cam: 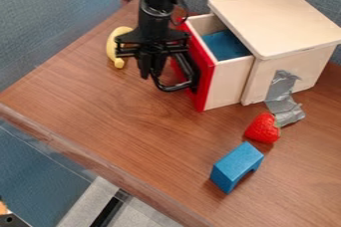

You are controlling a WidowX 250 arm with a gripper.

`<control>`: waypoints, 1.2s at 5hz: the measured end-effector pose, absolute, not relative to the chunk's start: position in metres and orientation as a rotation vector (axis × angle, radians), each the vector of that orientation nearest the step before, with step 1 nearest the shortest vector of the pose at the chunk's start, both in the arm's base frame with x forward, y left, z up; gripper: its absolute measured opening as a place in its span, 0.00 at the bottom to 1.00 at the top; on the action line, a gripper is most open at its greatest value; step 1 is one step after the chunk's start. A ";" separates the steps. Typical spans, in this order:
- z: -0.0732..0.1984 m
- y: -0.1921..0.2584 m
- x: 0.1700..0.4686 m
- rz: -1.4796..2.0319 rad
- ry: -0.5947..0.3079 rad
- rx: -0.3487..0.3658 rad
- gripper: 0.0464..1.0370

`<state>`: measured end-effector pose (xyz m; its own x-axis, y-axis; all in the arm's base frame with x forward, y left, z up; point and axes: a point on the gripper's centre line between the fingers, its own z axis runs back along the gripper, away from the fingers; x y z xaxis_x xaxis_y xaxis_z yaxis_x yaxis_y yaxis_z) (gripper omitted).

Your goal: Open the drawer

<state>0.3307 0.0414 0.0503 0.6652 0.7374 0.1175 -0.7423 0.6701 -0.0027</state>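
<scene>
Where the catalogue begins, at the fingers point(151, 73), the entry reads: pointing down at the free end of the handle; released or clenched, cannot tell.

Item: handle point(174, 88), black, curved, fixed to the red front point(204, 82) of the drawer. Chief hazard: a weak or off-centre hold at this end, from which a pull could slip off or twist the drawer askew in its opening.

Item: drawer point(228, 84), pale wood, blue within, partly out of its cabinet point(283, 22), towards the worktop's back left edge. Opening judged well under way. Hazard: too long a pull, leaving little wood in the cabinet to bear it, so that the front drops or the whole comes out.

Item: banana point(117, 47), yellow, near that back left edge, ahead of the red front. Hazard: being nudged towards the edge by the arm or the advancing handle.

Item: grey tape point(280, 102), from cabinet wall to worktop point(146, 131). Hazard: should it give, the cabinet may slide along with the drawer.

Items, two: strawberry point(262, 129), red, beside the tape; block point(236, 166), blue, arched, nearer the worktop's front edge. Both aside from the drawer's likely path; slight risk.
</scene>
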 end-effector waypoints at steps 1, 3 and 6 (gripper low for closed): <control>0.052 0.045 0.326 0.837 -0.118 0.044 0.09; 0.055 0.057 0.314 0.857 -0.125 0.046 0.09; 0.056 0.061 0.302 0.871 -0.145 0.057 0.09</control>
